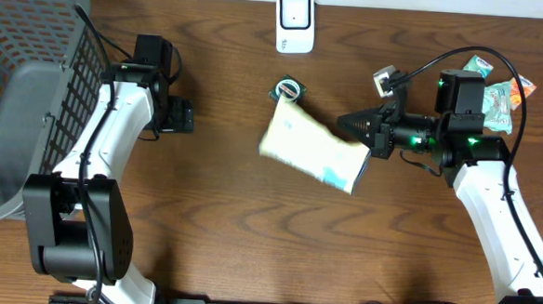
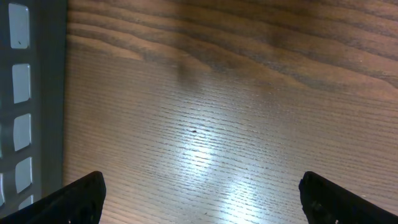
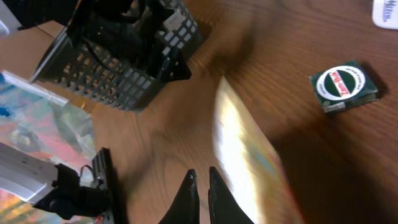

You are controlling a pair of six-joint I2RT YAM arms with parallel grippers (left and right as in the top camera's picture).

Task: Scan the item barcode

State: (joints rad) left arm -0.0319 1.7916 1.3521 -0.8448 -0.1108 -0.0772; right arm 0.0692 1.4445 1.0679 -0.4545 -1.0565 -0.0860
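While its two fingers are pressed together with nothing seen between them, the right gripper (image 3: 202, 190) points at the middle of the table (image 1: 248, 244). The pale flat packet (image 1: 309, 152) lies just ahead of and beside its tips. The wrist view is blurred, so whether tips and packet touch cannot be told. Beyond the packet's far corner, further out from the right gripper, sits a small green Zam-Buk tin (image 1: 289, 88), and past that a white barcode scanner (image 1: 295, 21) at the table's edge. Behind the right gripper, by its arm, lie colourful snack packets (image 1: 500, 97). The left gripper (image 2: 208, 202) hangs with its fingers spread wide over bare wood, well apart from the packet. A grey mesh basket (image 1: 24, 74) stands just beside it, on the side away from the packet.
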